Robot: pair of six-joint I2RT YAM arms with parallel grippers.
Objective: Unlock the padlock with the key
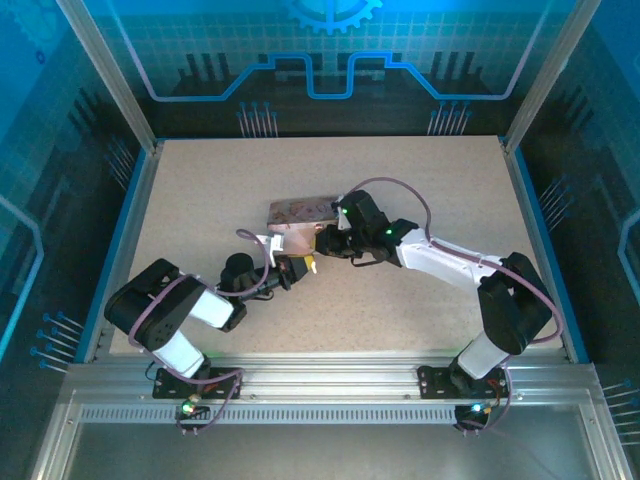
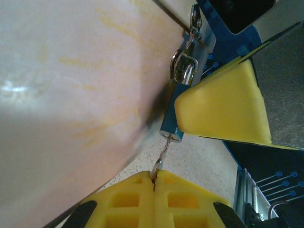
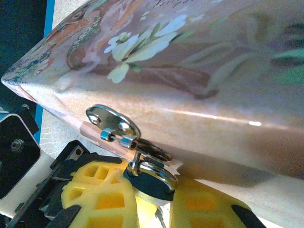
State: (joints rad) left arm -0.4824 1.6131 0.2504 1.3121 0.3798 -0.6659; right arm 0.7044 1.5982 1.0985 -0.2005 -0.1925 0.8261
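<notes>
The small blue padlock (image 2: 170, 118) hangs by its silvery shackle (image 3: 156, 167) from the hasp (image 3: 112, 122) on the side of the pink flower-printed tin (image 3: 199, 61). My right gripper (image 3: 152, 205) is shut on the padlock (image 3: 150, 186), one yellow finger (image 2: 221, 107) pressing on its body. The thin key (image 2: 163, 151) sticks in the padlock's bottom face. My left gripper (image 2: 154, 183) is shut on the key's head just below the lock. In the top view both grippers, left (image 1: 305, 266) and right (image 1: 322, 243), meet at the tin's (image 1: 298, 211) near edge.
The tin lies on the speckled table (image 1: 420, 180) near its middle. Blue rails (image 1: 130, 230) and clear walls bound the table on the left, right and far sides. Bare tabletop lies to the right and the far left of the tin.
</notes>
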